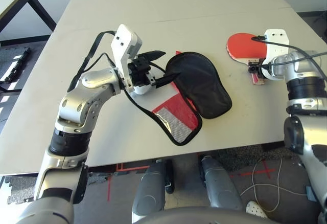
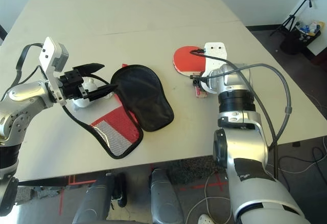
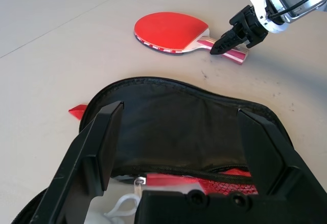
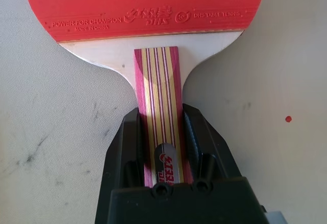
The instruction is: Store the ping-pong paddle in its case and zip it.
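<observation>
The ping-pong paddle [image 1: 243, 47] lies flat on the worktop [image 1: 153, 9] at the right of the frame, well apart from the case [image 1: 196, 83] — which lies unzipped, flap thrown back, at centre. The right gripper [image 4: 162, 127] has its fingers clamped on the striped handle; the left gripper [image 3: 179, 147] hangs spread wide over the case. Gripped so near the butt, the blade could sag or twist on lifting — and snag the case's mouth.

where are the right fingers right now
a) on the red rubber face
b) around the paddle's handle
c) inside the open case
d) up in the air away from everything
b: in the right wrist view the right fingers sit on either side of the striped handle of the paddle, which lies flat on the table, apart from the case.
</observation>
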You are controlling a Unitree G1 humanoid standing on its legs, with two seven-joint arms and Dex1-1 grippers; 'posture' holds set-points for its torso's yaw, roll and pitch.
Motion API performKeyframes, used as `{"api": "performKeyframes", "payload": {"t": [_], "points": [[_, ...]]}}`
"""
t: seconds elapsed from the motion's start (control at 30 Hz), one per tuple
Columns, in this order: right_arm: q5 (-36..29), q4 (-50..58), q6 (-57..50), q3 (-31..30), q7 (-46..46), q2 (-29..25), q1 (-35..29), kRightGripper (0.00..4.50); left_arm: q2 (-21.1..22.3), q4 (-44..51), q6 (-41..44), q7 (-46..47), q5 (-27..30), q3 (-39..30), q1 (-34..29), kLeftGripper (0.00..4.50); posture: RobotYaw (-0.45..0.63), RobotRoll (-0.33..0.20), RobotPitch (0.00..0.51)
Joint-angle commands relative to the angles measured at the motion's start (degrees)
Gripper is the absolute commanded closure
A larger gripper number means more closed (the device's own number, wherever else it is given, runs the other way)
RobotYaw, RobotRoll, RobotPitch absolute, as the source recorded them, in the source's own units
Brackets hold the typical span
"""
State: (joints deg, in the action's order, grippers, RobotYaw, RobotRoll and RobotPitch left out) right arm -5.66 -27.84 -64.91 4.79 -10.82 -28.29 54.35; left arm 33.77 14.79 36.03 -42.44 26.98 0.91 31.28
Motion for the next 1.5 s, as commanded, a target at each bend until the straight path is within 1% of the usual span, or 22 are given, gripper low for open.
{"api": "performKeyframes", "payload": {"t": [0.03,0.27,0.4,0.53,0.67,0.77,1.0,1.27,1.5], "points": [[0.87,8.62,2.01,-1.74,-0.85,-0.78,-2.81,3.39,0.34,0.51,0.12,-0.35,-0.39,0.24,-0.21,0.00,-0.07,0.000,0.202],[-0.66,20.33,-1.18,-3.40,-4.03,-0.39,-5.37,3.39,0.47,0.65,0.11,-0.33,-0.51,0.07,-0.27,0.00,-0.07,0.000,0.205],[-2.22,28.43,-6.08,-4.27,-4.42,2.06,-5.70,3.39,0.83,0.64,0.24,-0.37,-0.55,-0.12,-0.15,0.00,-0.06,0.000,0.205],[-2.80,36.00,-12.27,-4.80,-2.98,6.52,-6.43,3.39,1.07,0.66,0.25,-0.41,-0.56,-0.15,-0.18,0.00,-0.06,0.000,0.206],[-3.75,44.17,-20.13,-6.30,-1.00,13.64,-7.93,3.39,1.34,0.76,0.18,-0.48,-0.55,-0.18,-0.41,0.00,-0.06,0.000,0.205],[-3.82,47.58,-23.58,-7.72,0.02,16.90,-9.16,3.39,1.36,0.65,0.08,-0.53,-0.63,-0.06,-0.34,0.00,-0.06,0.000,0.203],[-5.24,50.86,-27.59,-10.55,0.23,18.94,-11.90,3.39,1.69,0.93,0.20,-0.83,-0.63,0.04,-0.28,0.00,-0.05,0.000,0.207],[-9.00,51.59,-27.59,-12.63,1.17,18.67,-16.28,3.39,1.77,1.05,0.40,-0.80,-0.76,0.27,-0.08,0.00,-0.05,0.000,0.210],[-10.97,51.35,-27.59,-12.45,3.92,17.98,-18.12,3.39,1.58,0.57,0.08,-0.87,-0.98,0.46,0.19,0.00,-0.05,0.000,0.205]]}}
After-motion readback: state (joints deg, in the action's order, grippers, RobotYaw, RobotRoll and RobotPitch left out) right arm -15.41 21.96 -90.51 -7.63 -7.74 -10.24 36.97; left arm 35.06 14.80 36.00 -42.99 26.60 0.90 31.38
